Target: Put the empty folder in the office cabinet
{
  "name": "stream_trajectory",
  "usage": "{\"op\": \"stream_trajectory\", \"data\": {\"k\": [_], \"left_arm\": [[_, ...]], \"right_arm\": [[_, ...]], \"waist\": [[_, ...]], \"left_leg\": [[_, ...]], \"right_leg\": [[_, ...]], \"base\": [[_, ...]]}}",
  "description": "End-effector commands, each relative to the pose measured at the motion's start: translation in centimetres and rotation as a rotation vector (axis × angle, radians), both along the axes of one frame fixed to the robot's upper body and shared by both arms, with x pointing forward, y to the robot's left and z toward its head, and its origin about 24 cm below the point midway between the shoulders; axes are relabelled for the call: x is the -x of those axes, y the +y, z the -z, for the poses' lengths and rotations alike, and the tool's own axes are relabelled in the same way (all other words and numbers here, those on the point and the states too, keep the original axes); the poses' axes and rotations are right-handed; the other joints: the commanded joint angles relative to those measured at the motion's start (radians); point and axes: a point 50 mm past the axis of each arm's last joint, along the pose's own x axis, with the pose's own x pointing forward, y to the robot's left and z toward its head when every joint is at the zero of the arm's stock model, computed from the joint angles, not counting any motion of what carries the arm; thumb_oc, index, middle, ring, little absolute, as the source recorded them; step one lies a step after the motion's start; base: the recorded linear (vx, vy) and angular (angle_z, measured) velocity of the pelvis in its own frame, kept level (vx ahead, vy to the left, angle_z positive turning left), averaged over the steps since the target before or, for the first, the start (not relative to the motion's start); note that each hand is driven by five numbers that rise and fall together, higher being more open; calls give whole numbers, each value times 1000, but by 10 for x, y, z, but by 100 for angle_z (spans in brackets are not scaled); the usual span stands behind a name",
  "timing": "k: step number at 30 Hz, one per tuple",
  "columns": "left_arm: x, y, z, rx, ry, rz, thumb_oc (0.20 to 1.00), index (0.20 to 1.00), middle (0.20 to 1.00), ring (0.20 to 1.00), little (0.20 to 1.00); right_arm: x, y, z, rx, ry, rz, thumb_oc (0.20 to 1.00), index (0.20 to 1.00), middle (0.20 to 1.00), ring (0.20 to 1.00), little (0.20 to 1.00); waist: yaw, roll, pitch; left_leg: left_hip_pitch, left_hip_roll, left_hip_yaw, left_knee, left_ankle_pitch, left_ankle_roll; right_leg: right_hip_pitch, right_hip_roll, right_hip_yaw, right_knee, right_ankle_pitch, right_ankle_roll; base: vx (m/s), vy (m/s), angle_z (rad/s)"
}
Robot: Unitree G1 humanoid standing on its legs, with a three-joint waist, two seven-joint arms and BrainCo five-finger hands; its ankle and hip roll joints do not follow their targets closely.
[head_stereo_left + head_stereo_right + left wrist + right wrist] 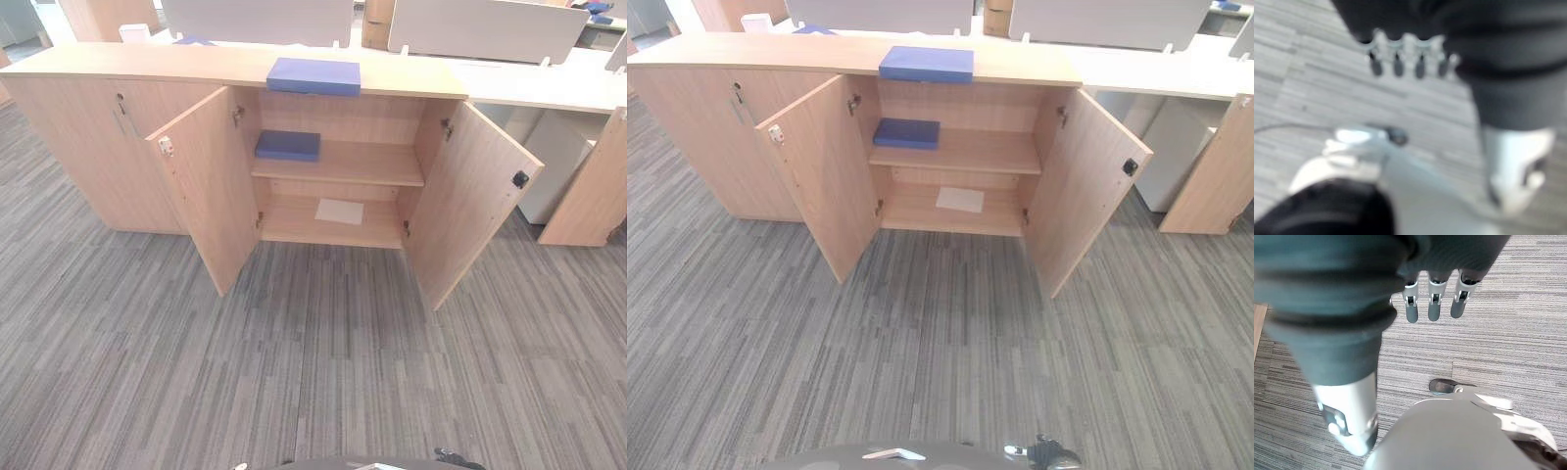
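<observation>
Both hands hanging open and empty, left hand (1408, 54) and right hand (1435, 301); blue folder (313, 75) on cabinet (98, 147) surface, probably light, stiff, best gripped by its front edge.

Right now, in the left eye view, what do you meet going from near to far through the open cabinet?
Carpet → white sheet on the bottom shelf → blue folder on the middle shelf → blue folder on the cabinet top.
</observation>
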Motion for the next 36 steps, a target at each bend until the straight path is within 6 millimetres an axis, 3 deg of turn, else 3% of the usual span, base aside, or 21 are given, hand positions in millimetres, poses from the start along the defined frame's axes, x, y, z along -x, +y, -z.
{"op": "stream_trajectory", "data": {"k": [1,7,36], "left_arm": [[-12,-2,0,2,-4,2,1000,1000,1000,1000,1000],[-10,-9,1,42,-2,-9,1000,1000,1000,1000,1000],[-8,-6,1,38,16,-45,1000,1000,1000,1000,1000]], "right_arm": [[-24,-10,-6,36,-56,-48,1000,1000,1000,1000,1000],[-24,-7,-6,24,-55,-31,1000,1000,1000,1000,1000],[-23,-8,-6,32,-59,-13,1000,1000,1000,1000,1000]], "waist": [[-4,18,44],[-6,12,48],[-15,16,46]], "left_leg": [[6,-41,54,-2,-53,24],[9,-37,63,-2,-55,22],[12,-36,71,-2,-56,23]], "right_leg": [[18,15,-33,-2,25,60],[18,16,-33,0,26,62],[18,18,-25,-2,26,59]], "base": [[0,0,0],[2,-5,0],[0,0,0]]}}
